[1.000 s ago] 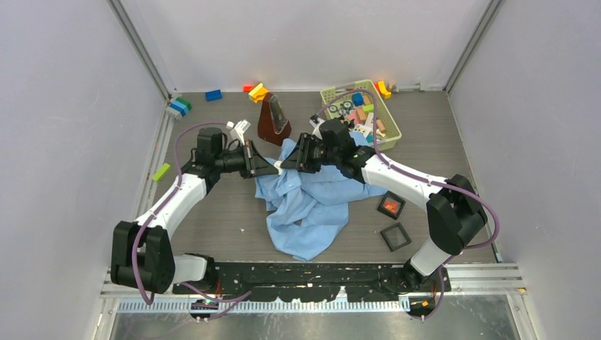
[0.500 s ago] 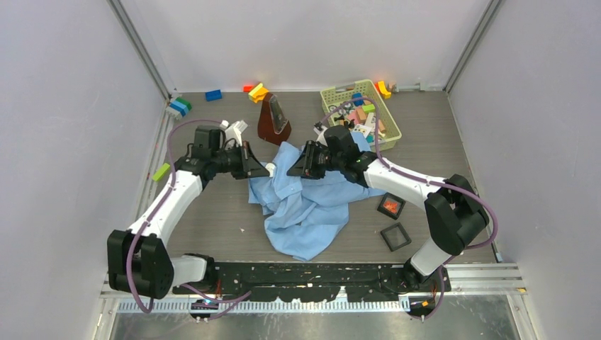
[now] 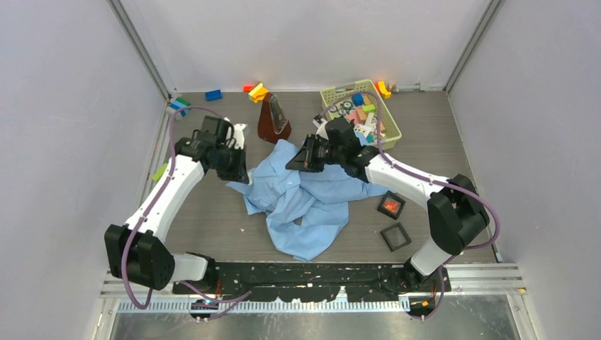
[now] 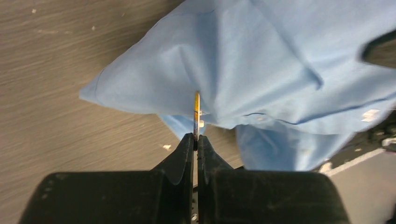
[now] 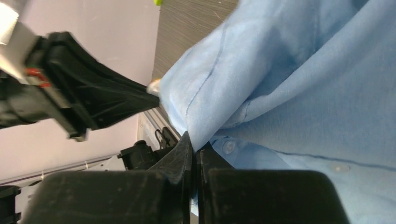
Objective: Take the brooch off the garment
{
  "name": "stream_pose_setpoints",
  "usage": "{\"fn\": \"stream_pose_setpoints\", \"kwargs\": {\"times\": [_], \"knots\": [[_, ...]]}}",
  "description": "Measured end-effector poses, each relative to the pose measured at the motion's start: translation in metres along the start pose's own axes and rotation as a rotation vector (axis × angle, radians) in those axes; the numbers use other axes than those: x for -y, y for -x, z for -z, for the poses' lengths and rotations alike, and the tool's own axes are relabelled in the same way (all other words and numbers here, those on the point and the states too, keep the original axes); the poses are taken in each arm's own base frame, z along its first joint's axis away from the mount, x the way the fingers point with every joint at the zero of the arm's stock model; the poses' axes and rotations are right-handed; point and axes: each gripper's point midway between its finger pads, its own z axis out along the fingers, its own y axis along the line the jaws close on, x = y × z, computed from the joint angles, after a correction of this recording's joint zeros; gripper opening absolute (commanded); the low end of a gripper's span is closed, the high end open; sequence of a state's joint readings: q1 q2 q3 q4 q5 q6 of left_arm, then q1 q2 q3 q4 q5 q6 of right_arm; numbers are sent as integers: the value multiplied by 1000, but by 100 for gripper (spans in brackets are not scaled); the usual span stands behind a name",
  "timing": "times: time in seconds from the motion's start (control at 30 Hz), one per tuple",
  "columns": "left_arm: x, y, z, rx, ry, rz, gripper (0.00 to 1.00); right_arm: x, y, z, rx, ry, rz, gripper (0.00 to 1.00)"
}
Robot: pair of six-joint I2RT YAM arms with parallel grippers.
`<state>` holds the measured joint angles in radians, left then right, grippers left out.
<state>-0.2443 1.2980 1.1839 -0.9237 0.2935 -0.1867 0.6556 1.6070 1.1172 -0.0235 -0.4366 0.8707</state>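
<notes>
The light-blue garment (image 3: 308, 205) lies crumpled mid-table, its upper part pulled taut between both grippers. My left gripper (image 3: 239, 176) is shut on the brooch (image 4: 196, 112), a thin disc seen edge-on with a yellow and dark rim. The brooch still sits against the cloth (image 4: 243, 70), which tents up at it. In the left wrist view the jaws (image 4: 196, 138) are pressed together on it. My right gripper (image 3: 293, 164) is shut on a fold of the garment (image 5: 219, 93), jaws (image 5: 192, 140) closed on cloth next to a shirt button (image 5: 228, 147). The left gripper's fingers (image 5: 116, 100) also show in the right wrist view.
A brown metronome (image 3: 273, 119) stands just behind the garment. A green basket (image 3: 392, 127) of blocks sits at the back right. Two black square frames (image 3: 390, 205) (image 3: 395, 236) lie right of the shirt. Loose bricks lie along the back (image 3: 213, 95) and left edge (image 3: 160, 172).
My left gripper has moved left, away from the right gripper, dragging the shirt's edge with it. The right gripper has closed on the cloth and barely moved. The gap between the grippers has widened.
</notes>
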Motion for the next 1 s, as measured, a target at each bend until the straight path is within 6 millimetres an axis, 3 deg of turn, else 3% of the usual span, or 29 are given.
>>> {"fn": "stream_pose_setpoints", "kwargs": {"times": [0.17, 0.23, 0.3, 0.33, 0.4, 0.43, 0.5, 0.67, 0.87, 1.0], "knots": [[-14, -24, -9, -124, 118, -36, 0, -22, 16, 5, 15, 56, 11, 3], [-19, -31, -10, -149, 143, -44, 0, -27, 23, 8, 29, 68, 16, 9], [-23, -37, -10, -173, 156, -51, 0, -26, 27, 9, 37, 63, 13, 29], [-23, -40, -10, -182, 152, -55, 0, -23, 29, 10, 38, 54, 11, 46], [-18, -43, -10, -193, 105, -60, 0, -13, 30, 12, 39, 13, 16, 65], [-15, -43, -10, -195, 86, -60, 0, -9, 30, 13, 40, -1, 9, 72], [-4, -43, -9, -191, -4, -45, 0, 1, 30, 16, 44, -50, 18, 78], [36, -32, -1, -143, -269, -21, 0, 7, 27, 34, 63, -104, 72, 74], [74, -15, 11, -81, -494, -27, 0, -25, 17, 70, 76, 90, 146, 65], [94, -1, 23, -31, -621, -25, 0, -38, 12, 80, 73, 196, 189, 64]]}}
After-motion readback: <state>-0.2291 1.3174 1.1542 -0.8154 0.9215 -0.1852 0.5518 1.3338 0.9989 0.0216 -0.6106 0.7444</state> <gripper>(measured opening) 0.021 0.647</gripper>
